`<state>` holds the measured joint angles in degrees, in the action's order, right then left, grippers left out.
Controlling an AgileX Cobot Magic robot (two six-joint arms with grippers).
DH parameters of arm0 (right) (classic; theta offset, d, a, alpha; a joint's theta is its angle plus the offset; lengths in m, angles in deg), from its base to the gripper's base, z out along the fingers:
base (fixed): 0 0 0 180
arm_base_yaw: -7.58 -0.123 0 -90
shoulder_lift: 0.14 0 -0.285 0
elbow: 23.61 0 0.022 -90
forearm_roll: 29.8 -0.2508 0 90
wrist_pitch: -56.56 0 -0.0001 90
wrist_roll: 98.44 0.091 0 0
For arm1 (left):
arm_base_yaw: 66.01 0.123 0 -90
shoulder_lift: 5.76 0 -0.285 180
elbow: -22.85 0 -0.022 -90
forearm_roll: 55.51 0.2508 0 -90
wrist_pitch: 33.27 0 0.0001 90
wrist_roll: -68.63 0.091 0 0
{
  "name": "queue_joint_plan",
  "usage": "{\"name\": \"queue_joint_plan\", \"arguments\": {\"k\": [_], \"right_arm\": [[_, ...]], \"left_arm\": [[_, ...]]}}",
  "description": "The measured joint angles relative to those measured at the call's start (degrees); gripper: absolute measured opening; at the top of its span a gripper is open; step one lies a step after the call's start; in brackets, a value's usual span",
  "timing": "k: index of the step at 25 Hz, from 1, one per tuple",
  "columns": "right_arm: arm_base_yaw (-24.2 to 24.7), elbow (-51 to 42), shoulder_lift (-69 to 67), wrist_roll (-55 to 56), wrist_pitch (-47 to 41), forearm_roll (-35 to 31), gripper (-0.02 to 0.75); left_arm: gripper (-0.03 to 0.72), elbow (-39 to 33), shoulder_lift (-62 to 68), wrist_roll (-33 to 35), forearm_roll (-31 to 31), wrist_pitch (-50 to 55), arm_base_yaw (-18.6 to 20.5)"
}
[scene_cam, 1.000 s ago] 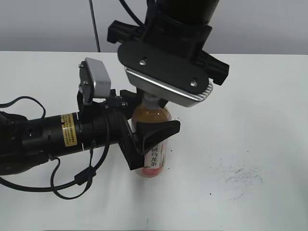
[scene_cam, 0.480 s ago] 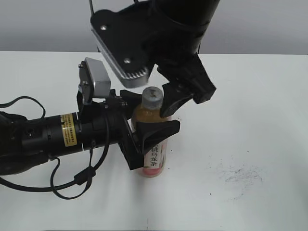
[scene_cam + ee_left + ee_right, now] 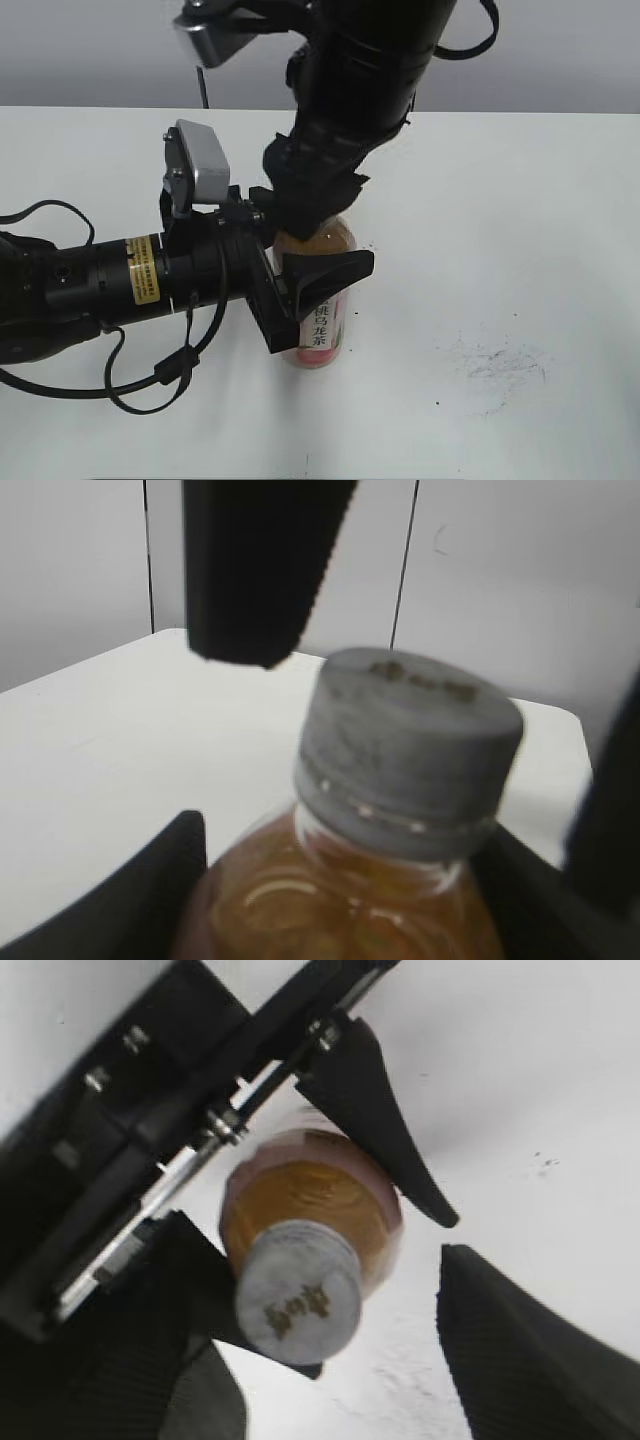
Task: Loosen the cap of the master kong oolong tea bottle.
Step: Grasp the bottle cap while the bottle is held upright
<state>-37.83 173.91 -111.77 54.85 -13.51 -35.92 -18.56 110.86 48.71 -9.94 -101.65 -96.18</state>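
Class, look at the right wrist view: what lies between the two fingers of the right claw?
The bottle's cap sits between the right claw's open fingers, touching neither. Beside it shows bare white table. The left claw grips the tea bottle below.

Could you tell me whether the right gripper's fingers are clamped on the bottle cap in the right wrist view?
No; the right gripper stands open, its fingers spread clear on either side of the cap.
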Motion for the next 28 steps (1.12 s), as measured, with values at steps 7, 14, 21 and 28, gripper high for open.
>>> {"name": "queue_joint_plan", "arguments": {"k": [7,14,21,28], "right_arm": [[0.00,0.00,0.00,19.56,0.00,-2.65,0.533],[0.00,0.00,0.00,26.71,0.00,-0.99,0.444],[0.00,0.00,0.00,26.12,0.00,-0.93,0.362],[0.00,0.11,-0.44,20.38,0.05,-0.74,0.274]], "left_arm": [[0.448,0.00,0.00,0.00,0.00,0.00,0.00],[0.448,0.00,0.00,0.00,0.00,0.00,0.00],[0.448,0.00,0.00,0.00,0.00,0.00,0.00],[0.448,0.00,0.00,0.00,-0.18,0.11,0.00]]}}
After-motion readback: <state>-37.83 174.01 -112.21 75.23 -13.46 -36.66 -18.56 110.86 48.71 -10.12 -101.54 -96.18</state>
